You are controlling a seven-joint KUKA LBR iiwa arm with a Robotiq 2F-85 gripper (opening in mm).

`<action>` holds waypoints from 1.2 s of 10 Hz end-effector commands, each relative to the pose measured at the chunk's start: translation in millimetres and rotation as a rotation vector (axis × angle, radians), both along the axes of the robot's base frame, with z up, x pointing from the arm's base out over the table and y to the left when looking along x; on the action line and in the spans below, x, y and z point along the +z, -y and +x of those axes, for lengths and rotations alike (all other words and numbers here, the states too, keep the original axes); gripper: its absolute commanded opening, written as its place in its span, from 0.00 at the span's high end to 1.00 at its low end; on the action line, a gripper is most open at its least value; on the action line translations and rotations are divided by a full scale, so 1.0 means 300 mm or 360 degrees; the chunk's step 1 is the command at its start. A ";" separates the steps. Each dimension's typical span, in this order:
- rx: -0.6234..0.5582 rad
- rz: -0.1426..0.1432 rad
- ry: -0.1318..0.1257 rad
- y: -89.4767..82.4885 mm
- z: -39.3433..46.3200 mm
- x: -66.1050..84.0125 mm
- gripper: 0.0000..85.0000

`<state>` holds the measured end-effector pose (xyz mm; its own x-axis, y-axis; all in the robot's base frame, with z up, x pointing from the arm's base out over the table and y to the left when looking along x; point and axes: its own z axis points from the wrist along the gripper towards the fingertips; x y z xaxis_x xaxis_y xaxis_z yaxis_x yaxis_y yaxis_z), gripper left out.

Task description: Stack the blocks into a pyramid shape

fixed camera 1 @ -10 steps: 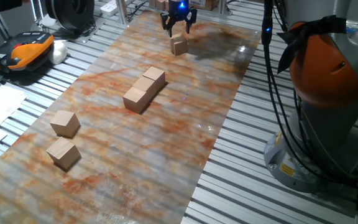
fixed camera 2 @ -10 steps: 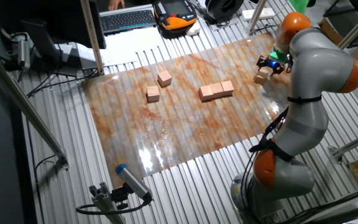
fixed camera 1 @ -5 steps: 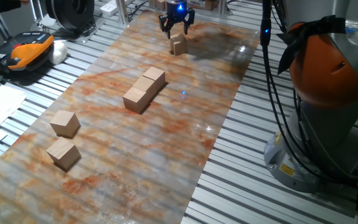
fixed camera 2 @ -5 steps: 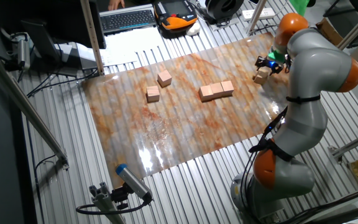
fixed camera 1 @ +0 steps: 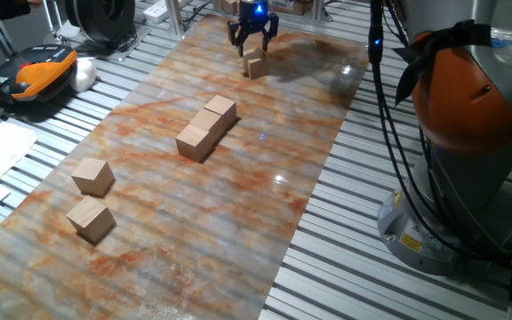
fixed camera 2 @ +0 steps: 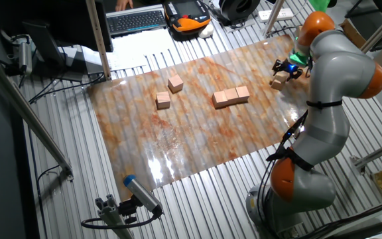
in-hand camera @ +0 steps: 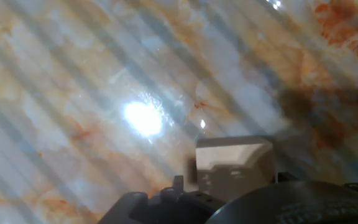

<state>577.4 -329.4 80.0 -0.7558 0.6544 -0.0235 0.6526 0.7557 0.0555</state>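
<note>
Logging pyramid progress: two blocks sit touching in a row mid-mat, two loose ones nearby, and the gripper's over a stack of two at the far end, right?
Not quite: the gripper is over one single block, not a stack, as one fixed view shows. The row has three blocks, not two. The rest holds.

Keyboard (fixed camera 2: 136, 20), perhaps orange case (fixed camera 1: 36, 78)

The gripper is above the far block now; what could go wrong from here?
1. The gripper hangs open over the far block, which looks turned relative to the fingers; closing may twist or push it instead of gripping.
2. That block lies near the mat's far edge; a nudge could slide it off.
</note>
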 end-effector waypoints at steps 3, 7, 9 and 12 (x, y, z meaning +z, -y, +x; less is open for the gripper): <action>0.0010 -0.0033 -0.0019 -0.002 0.002 -0.004 0.20; 0.0022 -0.0105 -0.0032 -0.003 0.007 -0.014 0.20; 0.0022 -0.0114 -0.0034 -0.002 0.007 -0.016 0.20; 0.0028 -0.0163 -0.0035 0.001 0.005 -0.021 0.20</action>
